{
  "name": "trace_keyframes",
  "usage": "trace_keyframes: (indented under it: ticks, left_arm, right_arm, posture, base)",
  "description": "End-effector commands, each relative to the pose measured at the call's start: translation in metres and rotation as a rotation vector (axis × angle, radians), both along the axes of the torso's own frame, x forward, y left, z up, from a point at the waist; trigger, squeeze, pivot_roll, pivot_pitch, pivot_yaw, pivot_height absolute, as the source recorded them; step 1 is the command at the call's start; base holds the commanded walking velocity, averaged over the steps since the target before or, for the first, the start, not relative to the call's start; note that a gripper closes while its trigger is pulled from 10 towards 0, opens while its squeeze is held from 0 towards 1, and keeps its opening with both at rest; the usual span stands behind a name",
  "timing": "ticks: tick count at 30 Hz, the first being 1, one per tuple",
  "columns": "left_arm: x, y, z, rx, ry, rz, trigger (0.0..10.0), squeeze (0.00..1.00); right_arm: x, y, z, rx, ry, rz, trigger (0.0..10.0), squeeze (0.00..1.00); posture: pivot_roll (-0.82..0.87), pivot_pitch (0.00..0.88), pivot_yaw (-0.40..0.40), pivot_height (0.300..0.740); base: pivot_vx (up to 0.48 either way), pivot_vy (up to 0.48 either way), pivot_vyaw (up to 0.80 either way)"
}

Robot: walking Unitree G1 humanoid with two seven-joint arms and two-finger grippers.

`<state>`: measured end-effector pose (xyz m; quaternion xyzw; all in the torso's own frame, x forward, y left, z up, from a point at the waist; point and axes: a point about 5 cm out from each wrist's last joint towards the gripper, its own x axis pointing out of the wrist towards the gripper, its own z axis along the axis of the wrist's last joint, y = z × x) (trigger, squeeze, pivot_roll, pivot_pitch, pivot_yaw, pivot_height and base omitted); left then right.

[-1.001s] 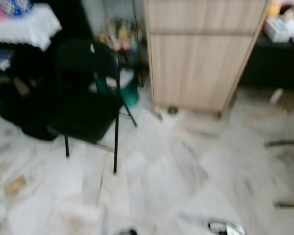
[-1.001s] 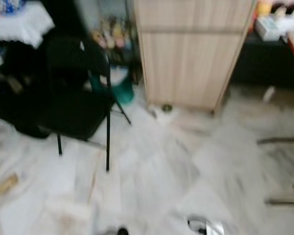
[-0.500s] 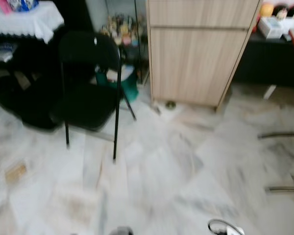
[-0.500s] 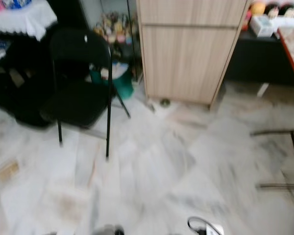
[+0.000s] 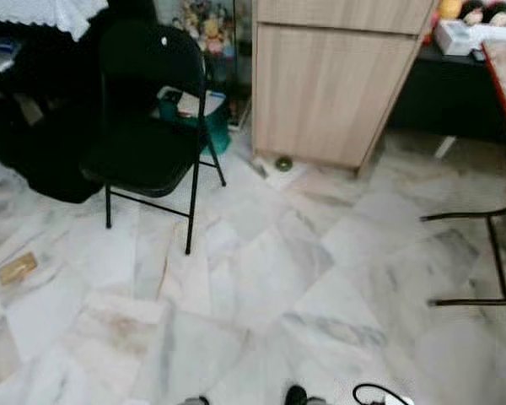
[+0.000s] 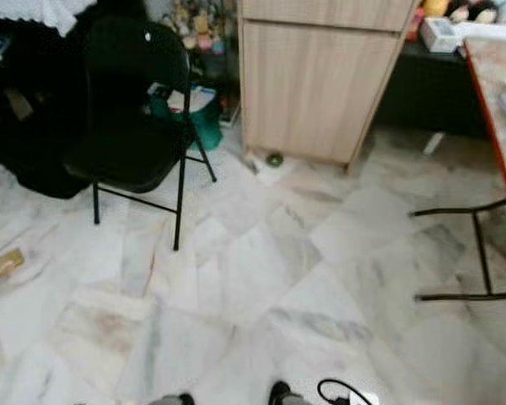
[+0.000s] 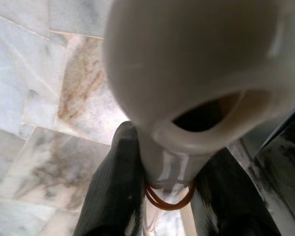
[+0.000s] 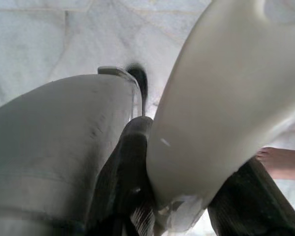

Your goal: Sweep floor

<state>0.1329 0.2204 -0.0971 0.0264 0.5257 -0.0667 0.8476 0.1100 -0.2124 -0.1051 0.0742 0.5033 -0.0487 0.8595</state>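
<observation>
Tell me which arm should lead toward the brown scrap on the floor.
Left, probably. The brown scrap lies at the robot's left. The left gripper is shut on a white handle; the right gripper, shut on another white handle, is on the far side.

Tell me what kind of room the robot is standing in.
Most likely a lived-in room of a home, perhaps a dining or living area. It has a marble-tiled floor, a black folding chair, a light wooden cabinet, and small figurines on a shelf behind the chair.
</observation>
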Motion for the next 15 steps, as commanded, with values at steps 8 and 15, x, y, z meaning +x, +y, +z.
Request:
trace_keyframes:
  ticks: [8,15]
  left_arm:
    - [0.014,-0.033,0.0,0.012,-0.104,0.028,10.0,0.0]
    - [0.011,-0.041,-0.002,0.017,-0.098,0.028,10.0,0.0]
  right_arm:
    - [-0.002,0.001,-0.001,0.0,0.026,0.02,10.0,0.0]
    - [-0.002,0.001,-0.001,-0.009,0.026,0.043,10.0,0.0]
  posture:
    - [0.02,0.169,0.025,0.74]
    - [0.02,0.17,0.023,0.74]
  base:
    - [0.0,0.0,0.0]
    - [0.0,0.0,0.23]
